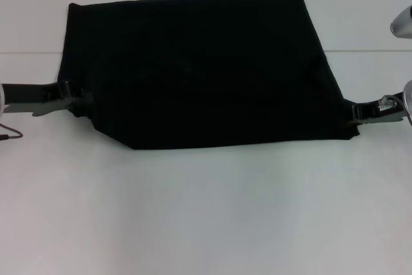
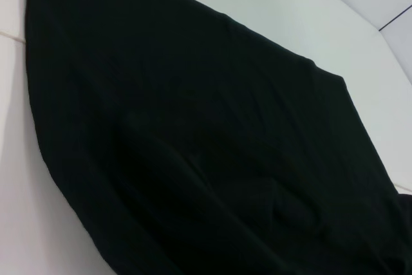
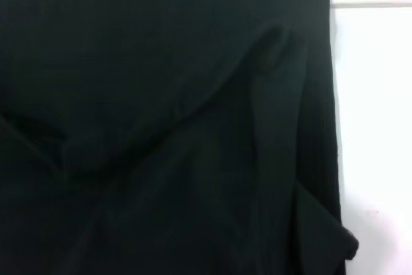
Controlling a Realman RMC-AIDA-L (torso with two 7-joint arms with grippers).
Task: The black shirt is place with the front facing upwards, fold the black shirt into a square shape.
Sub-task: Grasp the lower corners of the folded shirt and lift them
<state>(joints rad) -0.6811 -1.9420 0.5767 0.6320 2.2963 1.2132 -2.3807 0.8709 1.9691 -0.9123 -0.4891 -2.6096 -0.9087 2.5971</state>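
The near part of the counter (image 1: 206, 223) carried nothing. Beyond it, the black shirt (image 1: 199, 75) lay flat across the middle, already reduced to a broad, roughly rectangular panel with no lettering visible. Its long axis ran left to right, between the two arms.

The left gripper (image 1: 80, 100) was at the shirt's near left corner, raised above the counter and touching the cloth edge. The right gripper (image 1: 353, 115) was at the near right corner, likewise at the edge. The left gripper was clamped on cloth; whether the right was clamped on it or merely resting beside it could not be told. Both stood equally close to the shirt, one at each end of its near hem.

The right wrist view showed loose ridges in the cloth. In judgement, the next fold would carry the near edge away toward the far edge, both corners moving together.
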